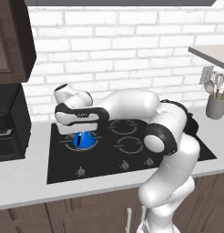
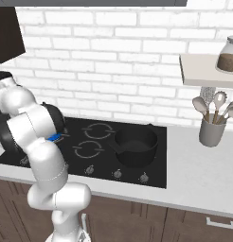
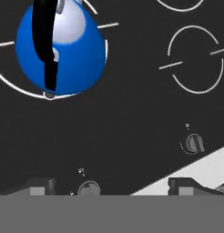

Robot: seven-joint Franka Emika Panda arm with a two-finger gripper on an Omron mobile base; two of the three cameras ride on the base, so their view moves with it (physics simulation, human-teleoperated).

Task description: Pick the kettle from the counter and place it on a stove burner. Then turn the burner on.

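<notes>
1. A white brick wall [image 1: 132,41] backs the pale surface [image 1: 22,182] with its black cooktop [image 1: 109,157].
2. The blue kettle [image 1: 83,139] stands inside the largest burner ring [image 3: 22,91].
3. The fingers [image 3: 107,184] are spread wide, released, above the cooktop near the knobs [image 3: 194,142], apart from the kettle.
4. A black pot [image 2: 136,143] sits on the cooktop's right side.
</notes>
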